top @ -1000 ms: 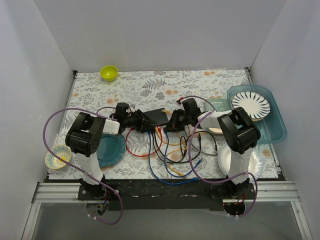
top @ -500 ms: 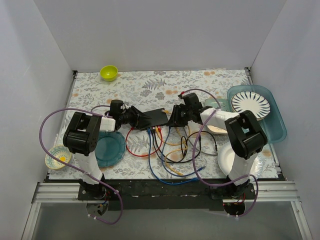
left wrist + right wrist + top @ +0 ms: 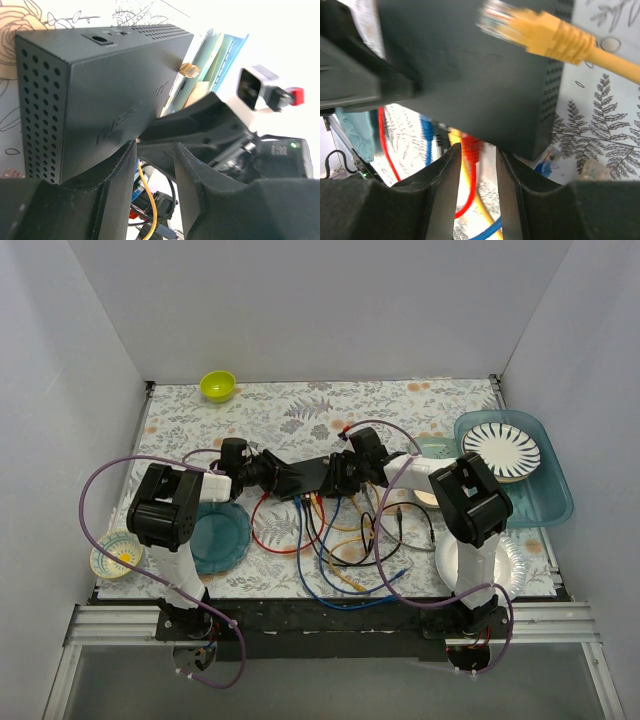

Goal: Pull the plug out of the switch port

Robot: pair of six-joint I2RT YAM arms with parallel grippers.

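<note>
The switch [image 3: 312,473], a flat dark box, lies mid-table with several cables fanning out toward me. In the right wrist view its port edge [image 3: 480,75] carries a blue plug [image 3: 427,132], a yellow one and a red plug [image 3: 470,145]. My right gripper [image 3: 477,151] is open, and the red plug sits just past its tips, untouched. A loose yellow plug [image 3: 540,35] lies free beyond the box. My left gripper [image 3: 155,147] stands partly open at the switch's left end. One finger [image 3: 117,170] rests against the box [image 3: 100,85], with only cables showing in the gap.
Red, blue, black and yellow cables [image 3: 340,540] loop in front of the switch. A teal plate [image 3: 220,538] lies under the left arm. A tray [image 3: 545,495] with a striped plate stands at the right, and a paper plate [image 3: 515,565] is near the right base. A green bowl [image 3: 218,386] sits far left.
My right gripper has opened wider and moved left, up to the switch's port edge. The left gripper and the switch have hardly moved.
</note>
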